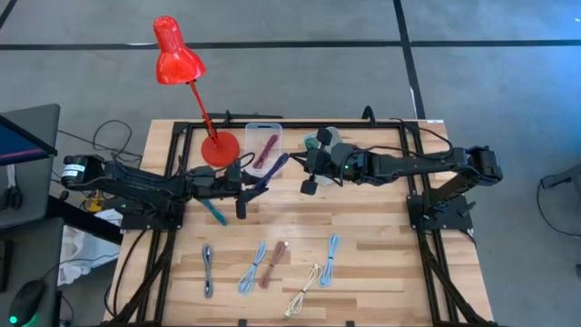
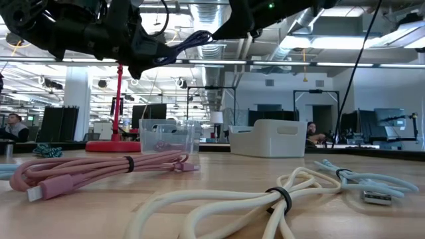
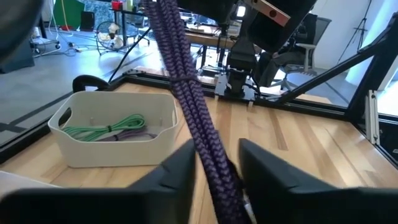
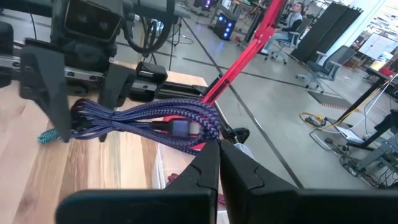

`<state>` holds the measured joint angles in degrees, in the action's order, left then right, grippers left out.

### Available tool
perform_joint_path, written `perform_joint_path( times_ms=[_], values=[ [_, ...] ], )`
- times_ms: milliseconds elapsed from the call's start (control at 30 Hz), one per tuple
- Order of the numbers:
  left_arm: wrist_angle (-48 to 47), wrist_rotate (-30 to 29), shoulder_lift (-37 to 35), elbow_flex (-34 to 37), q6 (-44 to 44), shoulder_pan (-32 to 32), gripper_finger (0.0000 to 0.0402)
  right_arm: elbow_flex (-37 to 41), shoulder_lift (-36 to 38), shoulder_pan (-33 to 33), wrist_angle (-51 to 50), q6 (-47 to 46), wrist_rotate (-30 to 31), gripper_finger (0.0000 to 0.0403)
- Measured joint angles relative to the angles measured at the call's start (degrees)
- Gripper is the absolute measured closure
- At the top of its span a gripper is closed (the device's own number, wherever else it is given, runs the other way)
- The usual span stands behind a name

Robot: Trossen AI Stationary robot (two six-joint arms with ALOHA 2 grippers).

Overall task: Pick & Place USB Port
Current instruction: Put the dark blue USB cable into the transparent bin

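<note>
Bright, even indoor light fills every view. On the table [image 1: 363, 263], seen from above, shadows are soft and faint. From table height, ceiling lights [image 2: 345, 41] glare white, and the nearest cream cable [image 2: 219, 206] is blurred (the room behind is sharper). Both wrist views blur the close dark fingers [image 3: 177, 177]; windows wash out one corner.

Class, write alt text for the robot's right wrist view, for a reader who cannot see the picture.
A bundled purple braided cable hangs in the air between two grippers: the right gripper pinches one end, and the left gripper facing it grips the other. Behind stands a red lamp stem; a teal cable lies on the wooden table.
</note>
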<state>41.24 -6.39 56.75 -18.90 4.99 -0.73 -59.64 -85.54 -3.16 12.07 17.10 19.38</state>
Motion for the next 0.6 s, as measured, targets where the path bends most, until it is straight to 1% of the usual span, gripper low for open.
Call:
perform_joint_path(
  times_ms=[100, 133, 300, 433, 533, 600],
  values=[
    [-0.05, -0.11, 0.00, 0.00, -0.02, -0.02, 0.0353, 0.00, 0.00, 0.02, 0.00, 0.00, -0.02, 0.0403],
    [-0.10, -0.11, 0.00, 0.00, -0.02, -0.02, 0.0367, 0.00, 0.00, 0.02, 0.02, 0.00, 0.00, 0.0403],
    [-0.05, -0.11, 0.00, 0.00, -0.03, -0.02, 0.0368, 0.00, 0.02, 0.02, 0.00, 0.00, -0.02, 0.0403],
    [-0.05, -0.07, 0.00, 0.00, -0.20, 0.00, 0.0349, 0.00, 0.02, 0.02, -0.02, 0.02, 0.07, 0.0403],
    [-0.07, -1.49, 0.00, 0.00, -0.24, 0.00, 0.0367, 0.00, 0.03, 0.02, -0.01, 0.03, 0.17, 0.0403],
    [-0.07, -2.64, 0.00, 0.00, -1.24, 0.02, 0.0368, 0.00, 0.04, 0.00, 0.03, 0.84, 0.22, 0.0403]
  ],
)
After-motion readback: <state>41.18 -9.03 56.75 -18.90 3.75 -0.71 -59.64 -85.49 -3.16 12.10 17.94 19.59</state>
